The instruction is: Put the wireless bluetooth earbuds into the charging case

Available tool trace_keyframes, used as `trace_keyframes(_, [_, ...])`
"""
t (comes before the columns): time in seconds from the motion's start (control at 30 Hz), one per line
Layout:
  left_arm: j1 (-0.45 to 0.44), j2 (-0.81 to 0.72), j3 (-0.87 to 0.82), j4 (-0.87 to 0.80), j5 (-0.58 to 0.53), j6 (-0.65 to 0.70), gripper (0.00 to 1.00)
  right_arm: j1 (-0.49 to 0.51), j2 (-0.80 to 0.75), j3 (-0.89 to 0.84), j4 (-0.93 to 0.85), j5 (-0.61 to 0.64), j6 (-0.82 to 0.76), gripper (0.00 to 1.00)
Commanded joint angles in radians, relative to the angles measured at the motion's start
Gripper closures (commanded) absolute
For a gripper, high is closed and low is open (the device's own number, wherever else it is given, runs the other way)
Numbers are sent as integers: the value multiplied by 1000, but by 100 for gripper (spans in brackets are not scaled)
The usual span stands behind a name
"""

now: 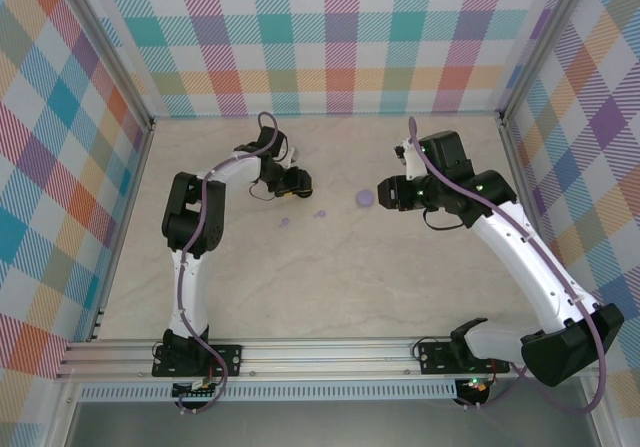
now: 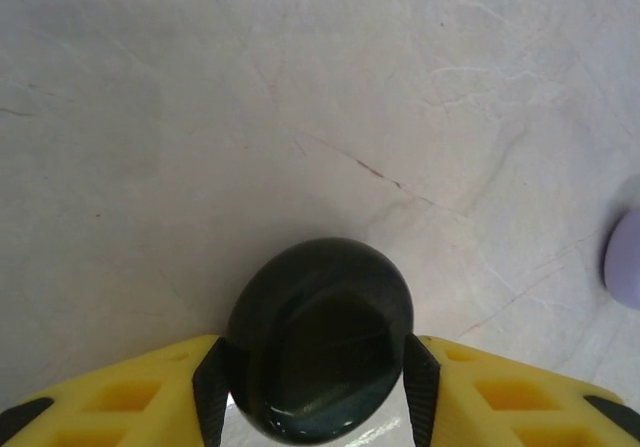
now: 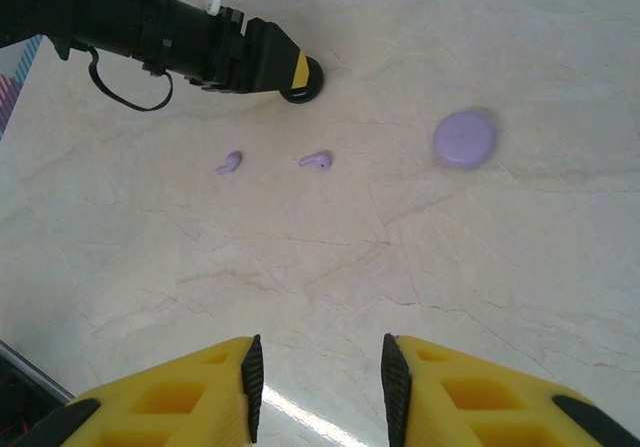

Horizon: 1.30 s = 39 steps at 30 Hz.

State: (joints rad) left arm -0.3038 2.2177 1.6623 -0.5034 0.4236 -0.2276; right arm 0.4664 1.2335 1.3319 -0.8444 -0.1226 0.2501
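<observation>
A black round charging case (image 2: 315,337) sits between the yellow fingers of my left gripper (image 2: 315,392), with a black pad against each of its sides; it looks closed. In the top view that gripper (image 1: 296,181) is low over the table, left of centre. Two lilac earbuds (image 3: 230,162) (image 3: 317,159) lie loose on the marble just in front of it. A closed lilac round case (image 3: 464,139) rests to their right. My right gripper (image 3: 320,372) hovers open above bare table with nothing between its pads, close beside the lilac case (image 1: 364,198).
The marble table (image 1: 330,287) is fenced by plaid walls (image 1: 330,37) and metal corner posts (image 1: 505,127). The left arm (image 3: 150,27) with its cables reaches across the far side in the right wrist view. A metal rail runs between the arms' bases.
</observation>
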Motion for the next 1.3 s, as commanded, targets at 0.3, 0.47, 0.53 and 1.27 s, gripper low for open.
trace_keyframes(0.3, [23,-190,-59,-50,-163,46,47,5,72,2,-22,37,-14,51])
trace_keyframes(0.47, [11,-350,-163,-32,-237,60,44,4,102,4,-1,40,-17,51])
trace_keyframes(0.53, [5,-402,-194,-27,-251,65,41,4,113,8,6,41,-21,51])
trace_keyframes(1.27, [-208,-757,-329,-26,-406,10,0,-70,275,-2,121,1,-65,49])
